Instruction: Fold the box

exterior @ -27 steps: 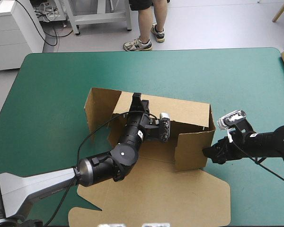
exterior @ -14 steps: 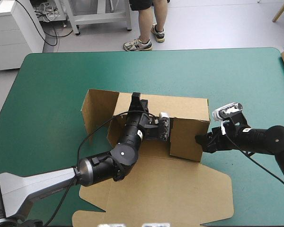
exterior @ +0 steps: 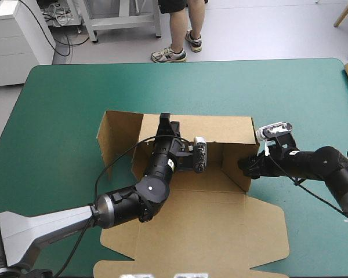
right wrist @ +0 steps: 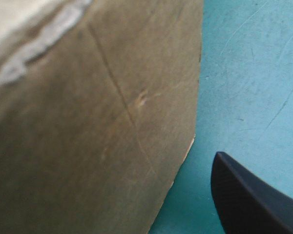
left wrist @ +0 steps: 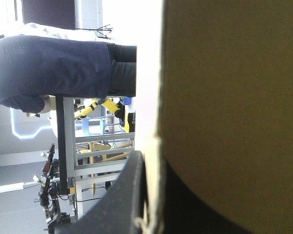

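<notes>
Left jaws clamp the far wall of the box (exterior: 214, 226), one finger (left wrist: 117, 204) against its edge. Right jaws stand open at the right end flap, the visible finger (right wrist: 254, 200) beside the board. The box sits mid-desk (exterior: 64, 98), lid flat.

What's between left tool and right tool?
Only the box, seen in the high view: a stretch of its floor, then its raised right wall. The left tool is at the far wall, and the right tool is outside the right wall.

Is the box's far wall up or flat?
Up: the brown cardboard box's far wall stands upright; its near panel lies flat on the teal-green table cover.
</notes>
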Motion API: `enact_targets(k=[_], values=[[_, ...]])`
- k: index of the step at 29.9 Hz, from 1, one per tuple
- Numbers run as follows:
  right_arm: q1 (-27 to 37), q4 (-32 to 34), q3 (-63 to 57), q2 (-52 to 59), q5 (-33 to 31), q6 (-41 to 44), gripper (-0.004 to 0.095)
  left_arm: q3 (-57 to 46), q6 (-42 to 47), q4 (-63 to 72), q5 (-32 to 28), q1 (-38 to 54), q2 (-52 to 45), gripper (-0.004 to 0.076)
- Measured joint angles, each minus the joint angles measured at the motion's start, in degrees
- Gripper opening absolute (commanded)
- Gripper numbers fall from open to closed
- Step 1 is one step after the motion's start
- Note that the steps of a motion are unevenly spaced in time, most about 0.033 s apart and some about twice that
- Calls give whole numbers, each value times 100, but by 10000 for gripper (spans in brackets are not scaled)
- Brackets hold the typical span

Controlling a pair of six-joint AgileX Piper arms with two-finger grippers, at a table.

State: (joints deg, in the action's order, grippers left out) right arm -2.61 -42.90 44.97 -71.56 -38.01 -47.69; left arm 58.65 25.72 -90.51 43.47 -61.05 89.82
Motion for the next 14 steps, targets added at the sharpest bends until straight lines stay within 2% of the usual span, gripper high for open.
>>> enact_targets(k=[6, 8, 10, 13, 14], values=[[0, -380, 0, -122, -340, -701, 639, 0, 0, 18, 22, 0, 0, -8], [0, -391, 0, -122, -411, -743, 577, 0, 0, 23, 23, 0, 0, -8], [0, -398, 0, -122, -424, -679, 426, 0, 0, 23, 23, 0, 0, -8], [-68, -405, 0, -122, -395, -609, 81, 0, 0, 23, 28, 0, 0, -8], [-127, -380, 8, -122, -323, -602, -2, 0, 0, 23, 28, 0, 0, -8]])
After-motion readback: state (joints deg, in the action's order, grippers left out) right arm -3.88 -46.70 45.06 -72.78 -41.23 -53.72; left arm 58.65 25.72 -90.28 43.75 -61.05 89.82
